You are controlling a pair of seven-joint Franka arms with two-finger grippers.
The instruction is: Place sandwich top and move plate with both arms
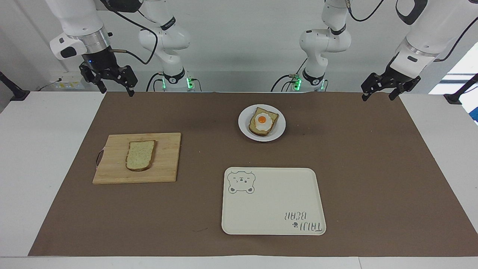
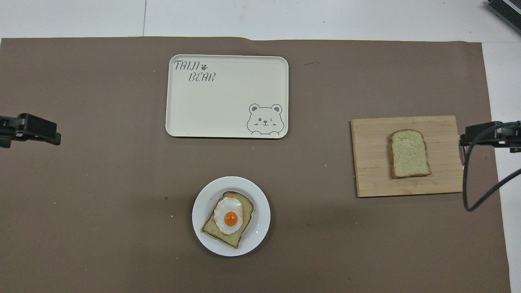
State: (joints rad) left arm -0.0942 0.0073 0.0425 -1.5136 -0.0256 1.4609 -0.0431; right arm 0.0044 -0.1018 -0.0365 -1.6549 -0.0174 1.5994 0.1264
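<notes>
We saw bare brown mat [image 1: 373, 168] around the plate [image 1: 244, 129], tray [image 1: 269, 224] and cutting board [image 1: 168, 157]; nothing stood over them.

Plain sandwich top [image 1: 140, 155] lies flat; white plate [image 1: 244, 129] (round) well apart.

One camera sat high across the table, facing the arms at frame top. The other looked steeply down from the robots' end. Both covered the brown mat [image 1: 336, 168], half-turned.
</notes>
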